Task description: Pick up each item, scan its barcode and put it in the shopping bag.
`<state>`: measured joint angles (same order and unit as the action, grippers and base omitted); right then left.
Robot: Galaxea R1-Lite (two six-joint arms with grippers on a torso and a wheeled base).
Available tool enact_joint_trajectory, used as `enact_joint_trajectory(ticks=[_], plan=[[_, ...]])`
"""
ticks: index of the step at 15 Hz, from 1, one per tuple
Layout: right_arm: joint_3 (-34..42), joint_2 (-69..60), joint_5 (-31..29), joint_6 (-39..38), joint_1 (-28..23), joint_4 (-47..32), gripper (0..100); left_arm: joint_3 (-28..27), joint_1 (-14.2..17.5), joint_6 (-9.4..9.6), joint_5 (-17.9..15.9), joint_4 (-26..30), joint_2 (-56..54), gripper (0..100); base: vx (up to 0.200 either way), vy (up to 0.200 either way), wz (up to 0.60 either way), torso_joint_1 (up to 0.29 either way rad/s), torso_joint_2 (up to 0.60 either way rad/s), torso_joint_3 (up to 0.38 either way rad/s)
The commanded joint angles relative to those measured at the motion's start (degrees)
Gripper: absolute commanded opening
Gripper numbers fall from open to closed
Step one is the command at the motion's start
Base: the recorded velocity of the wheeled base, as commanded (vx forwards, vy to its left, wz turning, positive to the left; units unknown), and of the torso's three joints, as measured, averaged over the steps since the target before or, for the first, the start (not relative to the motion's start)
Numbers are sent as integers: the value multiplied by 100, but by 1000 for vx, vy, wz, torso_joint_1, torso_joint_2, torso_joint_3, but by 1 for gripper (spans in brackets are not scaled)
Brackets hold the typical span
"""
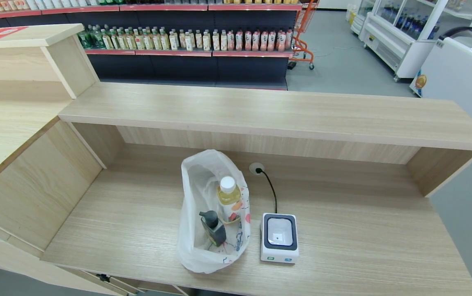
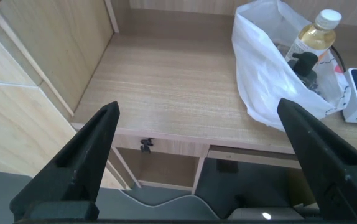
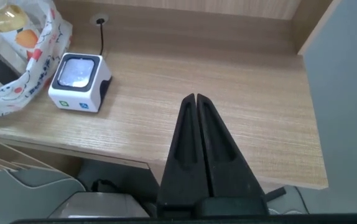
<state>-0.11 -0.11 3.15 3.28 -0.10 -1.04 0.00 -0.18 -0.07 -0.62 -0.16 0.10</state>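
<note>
Black left hand [image 2: 198,107]: fingers spread wide with nothing between them. It hangs off the front edge of the counter [image 1: 363,238], on the bag's side, and is judged ready to receive rather than carrying.
Right hand [image 3: 194,99]: fingers pressed together, nothing gripped. It hangs over the counter's near edge, on the far side of the scanner from the bag and well apart from both.
Shopping bag [image 1: 188,230]: white plastic with a printed pattern, standing on the counter. Its mouth gapes upward, which lets items go in from above.
Tea bottle [image 1: 228,193]: white cap, pale yellow liquid. It stands upright inside the bag, propped by the wall on the scanner's side.
Pump bottle [image 1: 214,228]: dark, pump head up. It is inside the bag, just beside the tea bottle and nearer the robot.
Barcode scanner [image 1: 279,236]: white box with its window facing up, just beside the bag on the robot's right. This placement keeps the way from scan to bag short.
Cable [image 1: 272,189]: black, running from the scanner back to a port [image 1: 256,167] in the counter.
Progress: both visible items are bagged, so the task is judged at or near its end.
</note>
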Motion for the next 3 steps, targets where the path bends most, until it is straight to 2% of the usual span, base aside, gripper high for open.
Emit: enact_joint_trajectory(ticks=[1, 3], plan=[[-7, 11, 2, 15, 1, -2, 0, 0, 1, -1, 1, -2, -1, 100, 0, 0, 0, 0, 0, 0], [-7, 11, 2, 6, 1, -2, 0, 0, 1, -1, 1, -2, -10, 100, 0, 0, 0, 0, 0, 0]])
